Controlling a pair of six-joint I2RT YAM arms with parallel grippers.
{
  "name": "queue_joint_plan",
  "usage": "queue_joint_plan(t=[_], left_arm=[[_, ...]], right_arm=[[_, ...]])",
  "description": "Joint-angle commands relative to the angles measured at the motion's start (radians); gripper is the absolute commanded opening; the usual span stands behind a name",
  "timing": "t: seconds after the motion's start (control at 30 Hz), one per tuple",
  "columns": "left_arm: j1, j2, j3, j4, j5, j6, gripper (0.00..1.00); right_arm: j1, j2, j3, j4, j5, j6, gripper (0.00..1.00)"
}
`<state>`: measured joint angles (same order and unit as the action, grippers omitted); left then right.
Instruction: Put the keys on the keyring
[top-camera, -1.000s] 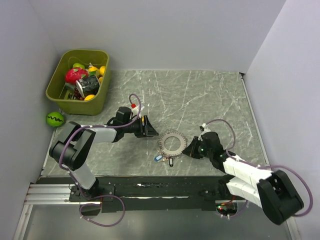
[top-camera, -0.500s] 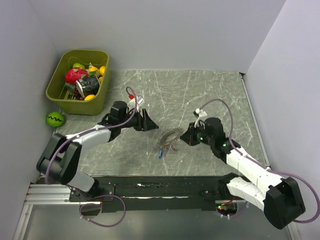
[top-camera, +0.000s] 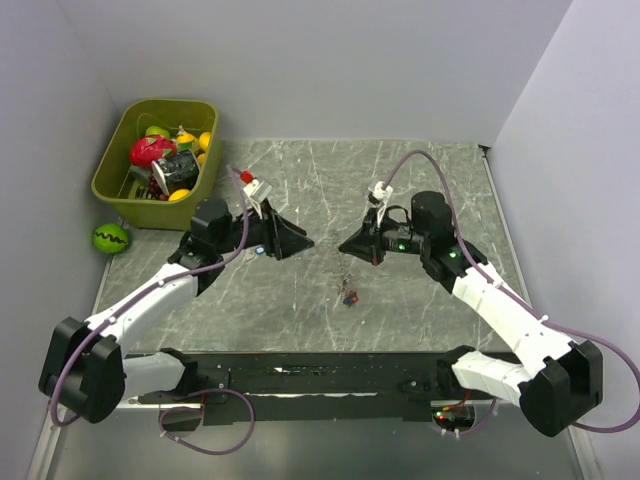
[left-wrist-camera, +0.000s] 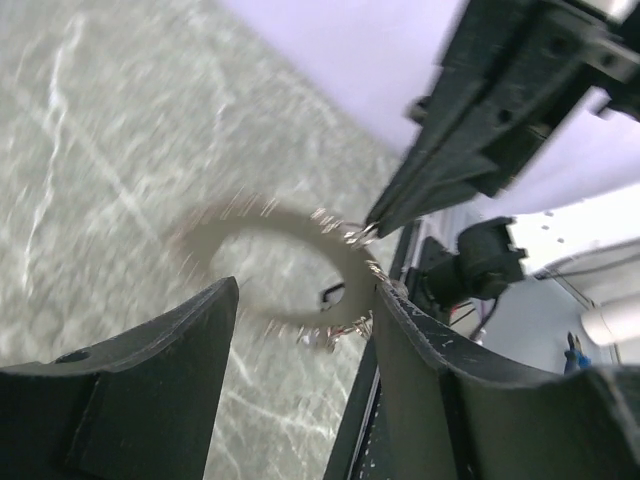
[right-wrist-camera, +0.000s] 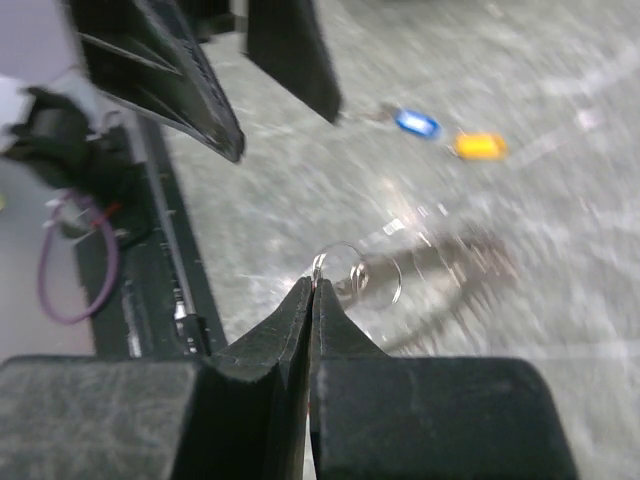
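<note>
My right gripper (top-camera: 344, 247) is shut on a thin wire ring (right-wrist-camera: 366, 272) of the keyring (top-camera: 347, 272) and holds it above the table. The beaded loop hangs down, blurred. It also shows in the left wrist view (left-wrist-camera: 262, 222), with the small dark fob (left-wrist-camera: 335, 294). A blue-tagged key (top-camera: 349, 297) dangles at its lower end. The right wrist view shows a blue tag (right-wrist-camera: 417, 123) and a yellow tag (right-wrist-camera: 478, 146) beyond my pinched fingertips (right-wrist-camera: 314, 283). My left gripper (top-camera: 298, 245) is open and empty just left of the loop. It frames the loop in its own view (left-wrist-camera: 305, 292).
A green bin (top-camera: 118, 188) of toy fruit and a dark can stands at the back left. A green ball (top-camera: 110, 237) lies just off the marble mat's left edge. Walls close in on the left, back and right.
My right gripper has lifted the keyring off the table and carried it up and back; it now hangs instead of lying flat. My left gripper has risen and stayed open facing it.
</note>
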<state>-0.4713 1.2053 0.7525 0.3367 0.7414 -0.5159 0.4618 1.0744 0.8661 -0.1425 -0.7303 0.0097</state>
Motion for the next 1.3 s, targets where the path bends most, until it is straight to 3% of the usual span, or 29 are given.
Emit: queue_joint_plan(t=[0.0,0.3,0.73,0.87,1.27], left_arm=[[-0.004,-0.059,-0.002,0.152,0.111,0.004,0.61],[-0.009,-0.076,-0.024,0.367,0.222,-0.096,0.54],[-0.056,-0.009,-0.012,0.426,0.354,-0.121,0.50],[-0.062,0.014,-0.001,0.407,0.355,-0.110,0.53],[-0.070,0.045,0.008,0.557,0.325,-0.188,0.54]], right_arm=[[-0.005,0.021,0.102,0.060,-0.210,-0.060,0.00],[-0.005,0.016,0.091,0.236,-0.288,0.056,0.00],[-0.003,0.018,0.082,0.290,-0.307,0.090,0.00],[-0.005,0.024,0.083,0.310,-0.327,0.105,0.00],[-0.006,0.042,0.082,0.308,-0.357,0.102,0.00]])
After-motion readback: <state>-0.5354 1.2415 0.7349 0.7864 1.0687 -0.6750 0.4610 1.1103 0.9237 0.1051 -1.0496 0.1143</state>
